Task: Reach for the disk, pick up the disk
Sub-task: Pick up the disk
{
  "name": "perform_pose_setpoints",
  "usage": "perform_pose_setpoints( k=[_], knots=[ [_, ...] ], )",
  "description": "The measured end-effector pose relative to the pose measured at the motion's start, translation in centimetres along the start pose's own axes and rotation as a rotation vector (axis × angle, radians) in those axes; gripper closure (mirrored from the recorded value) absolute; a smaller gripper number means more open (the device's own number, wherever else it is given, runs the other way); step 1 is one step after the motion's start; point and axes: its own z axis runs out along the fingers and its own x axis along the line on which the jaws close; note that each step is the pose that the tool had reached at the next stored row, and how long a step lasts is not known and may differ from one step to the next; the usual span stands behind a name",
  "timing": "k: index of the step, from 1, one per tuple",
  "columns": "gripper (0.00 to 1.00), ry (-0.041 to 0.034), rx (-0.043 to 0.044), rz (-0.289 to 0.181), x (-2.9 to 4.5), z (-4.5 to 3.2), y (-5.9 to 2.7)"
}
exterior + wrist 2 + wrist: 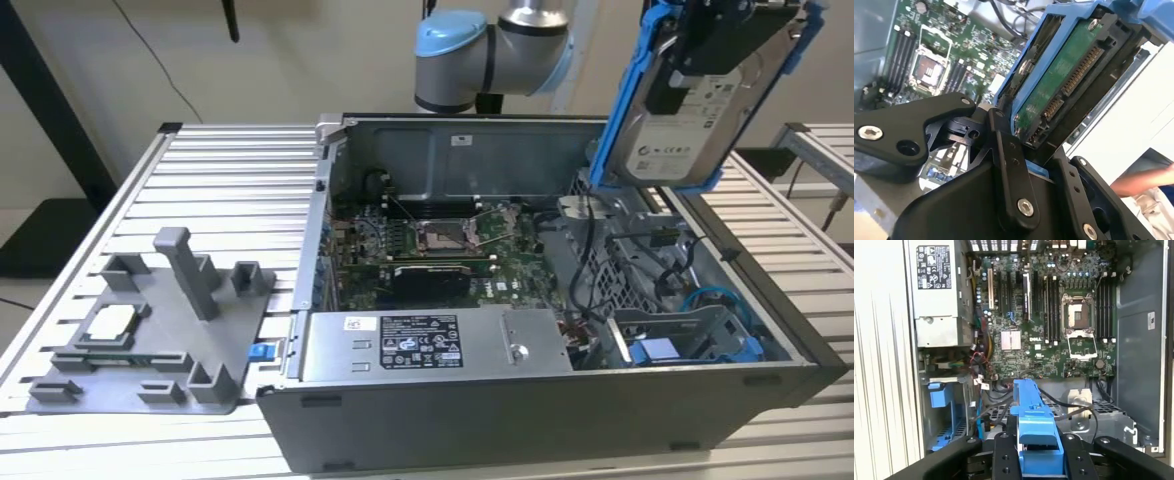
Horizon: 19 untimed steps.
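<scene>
Gripper [1036,460] is closed on the disk [687,95], black fingers [1011,172] clamping across its blue rail end. In the second wrist view the disk's green circuit-board underside and connector row face the camera, blue rails on either side. The disk hangs well above the open computer case [534,400], clear of it, tilted, label side toward the exterior camera.

Risks, judged from this pose:
- Grip sits on one end of the disk only, on plastic rail. The free end hangs down; a jerk or fast swing could let it pivot or slip between the fingers.
- A drop from here would land on the metal cage or the cables [1074,405] directly beneath, away from the open CPU socket [1079,315].
- The rails may flex under clamp force, loosening the hold.

Further off: blue empty bay [694,345] in the case corner nearest the exterior camera; grey fixture [160,335] on the slatted table [227,190] at the exterior view's left, well apart. A person's arm [1141,182] shows beyond the case in the second wrist view; a swing that way could meet it.
</scene>
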Motion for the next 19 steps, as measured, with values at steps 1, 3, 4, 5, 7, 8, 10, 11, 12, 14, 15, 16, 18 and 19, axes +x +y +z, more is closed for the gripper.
perform_pose_setpoints(
  k=[1, 3, 4, 5, 7, 8, 10, 11, 12, 14, 15, 16, 18, 19],
  knots=[
    [1.0, -0.0001, 0.0001, 0.0, 0.35, -0.01, -0.02],
    [1.0, 0.0001, 0.0, 0.0, 0.85, -0.02, -0.05],
    [1.0, 0.0, 0.0, 0.0, 1.1, -0.01, -0.07],
    [1.0, 0.0002, 0.0, 0.0, 1.35, 0.0, -0.08],
    [1.0, 0.0001, 0.0, 0.0, 1.93, 0.04, -0.13],
    [1.0, 0.0002, 0.0, 0.0, 2.28, 0.07, -0.15],
    [1.0, 0.0002, -0.0001, 0.0, 3.0, 0.12, -0.2],
    [1.0, 0.0001, -0.0002, 0.0, 3.35, 0.15, -0.22],
    [1.0, 0.0001, -0.0003, 0.0, 3.62, 0.19, -0.23],
    [1.0, 0.0002, -0.0003, 0.0, 4.02, 0.29, -0.26],
    [1.0, 0.0002, -0.0003, -0.001, 4.24, 0.35, -0.28],
    [1.0, 0.0002, -0.0003, -0.001, 4.45, 0.41, -0.29],
    [1.0, 0.0002, -0.0004, -0.003, 4.85, 0.55, -0.32],
    [1.0, 0.0002, -0.0005, -0.005, 5.0, 0.61, -0.32]
  ],
)
